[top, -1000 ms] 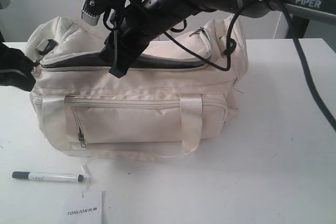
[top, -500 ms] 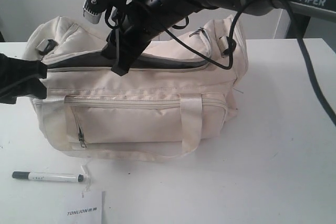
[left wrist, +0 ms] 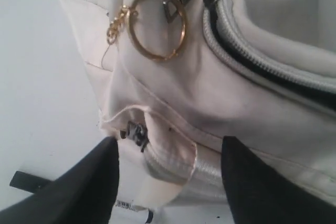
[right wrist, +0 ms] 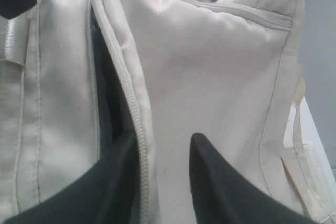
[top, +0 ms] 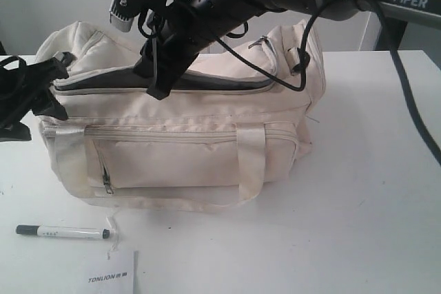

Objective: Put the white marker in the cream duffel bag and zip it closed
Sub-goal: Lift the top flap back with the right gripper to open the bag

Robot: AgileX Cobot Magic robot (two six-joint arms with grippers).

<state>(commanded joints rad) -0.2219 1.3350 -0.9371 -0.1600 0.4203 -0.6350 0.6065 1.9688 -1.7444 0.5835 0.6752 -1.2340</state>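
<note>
Finding: white marker [top: 62,231] lies on desk [top: 358,204] before cream duffel bag [top: 179,156], top zip open; left fingers [left wrist: 84,187] spread, empty, at bag's end; right fingers [right wrist: 220,187] half open astride zip lip. Advise: grasp barrel mid-length, clear of card [top: 110,277].

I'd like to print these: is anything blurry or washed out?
Exterior view: white table nearly washed out, left gripper smeared. Left wrist view: gold key ring sharp, near fingers soft black shapes. Right wrist view: even light, cream duffel bag stitching clear.
</note>
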